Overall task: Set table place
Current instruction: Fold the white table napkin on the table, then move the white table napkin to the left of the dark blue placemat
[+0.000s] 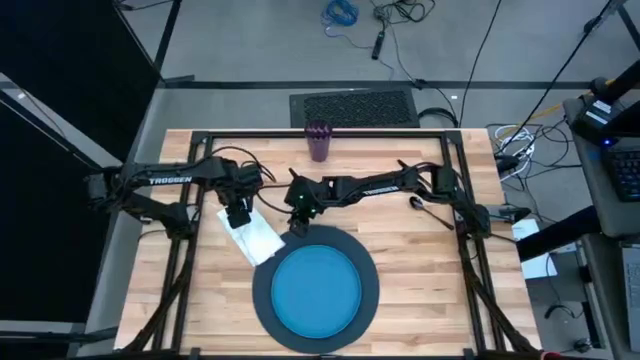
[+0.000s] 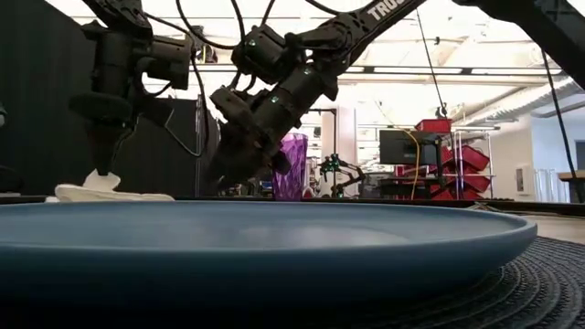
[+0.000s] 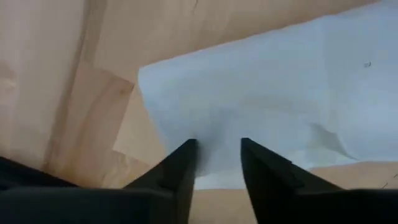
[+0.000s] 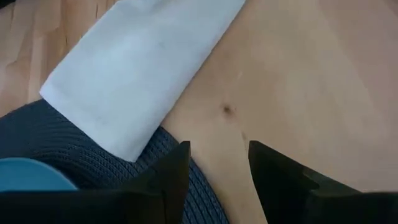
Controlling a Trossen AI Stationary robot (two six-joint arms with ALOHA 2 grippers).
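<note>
The wooden worktop (image 1: 420, 270) holds a big dark grey charger (image 1: 268, 300) near the front edge, with a blue plate (image 1: 317, 290) sitting on top of it. A white napkin (image 1: 252, 236) lies flat just left of the charger, and one corner rests on the charger's rim. A purple cup (image 1: 319, 141) stands upright near the back edge, well apart from the plate. A spoon (image 1: 428, 209) lies on the wood at the right, under the right arm.

The left gripper (image 1: 238, 217) hangs low over the back end of the napkin, its fingers (image 3: 180, 171) a little apart and holding nothing. The right gripper (image 1: 298, 222) hovers between the napkin and the charger's back rim, its fingers (image 4: 171, 168) apart and empty.
</note>
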